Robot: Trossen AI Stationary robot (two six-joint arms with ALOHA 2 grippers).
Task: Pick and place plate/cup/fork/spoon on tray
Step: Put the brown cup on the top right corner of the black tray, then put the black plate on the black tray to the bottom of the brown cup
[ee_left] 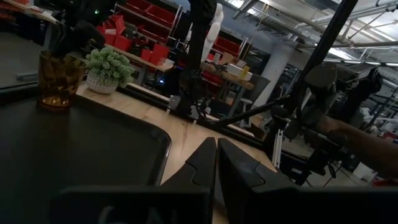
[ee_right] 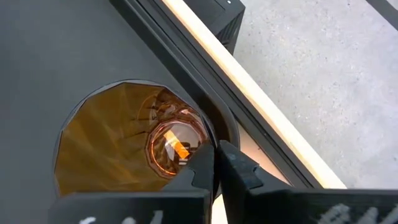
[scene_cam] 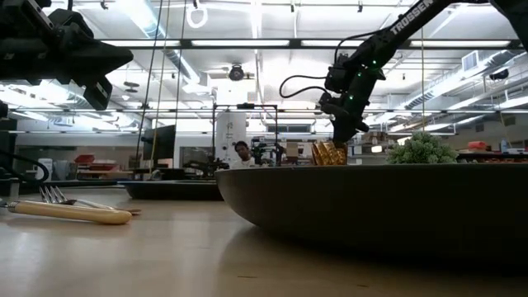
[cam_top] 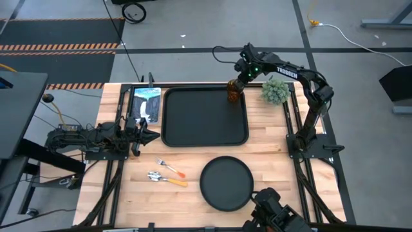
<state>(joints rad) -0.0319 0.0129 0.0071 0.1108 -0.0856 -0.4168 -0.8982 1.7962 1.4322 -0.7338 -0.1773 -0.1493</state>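
You are looking at a robotics lab or workshop, grey concrete floor [cam_top: 257, 26] with hazard-striped matting [cam_top: 58, 46], butcher-block table [cam_top: 193, 161] on a metal frame, long ceiling strip lights [scene_cam: 256, 43], red storage bins [ee_left: 134, 43] on shelving, a person [scene_cam: 242, 153] seated at distant equipment.

The tabletop [cam_top: 270, 151] is a light wooden butcher-block surface. The following items rest directly on it:

- A black rectangular tray [cam_top: 205, 116] at the far centre.
- A blue-white picture card [cam_top: 145, 103] just beside the tray's left edge.
- A fuzzy green plant ball [cam_top: 276, 91] near the tray's far right corner.
- A round black plate [cam_top: 226, 183] at the near edge, a small gap from the tray.
- A fork [cam_top: 170, 168] and a spoon [cam_top: 167, 180] to the left of the plate, close together, with the fork farther from the near edge. Both lie with handles pointing toward the plate.
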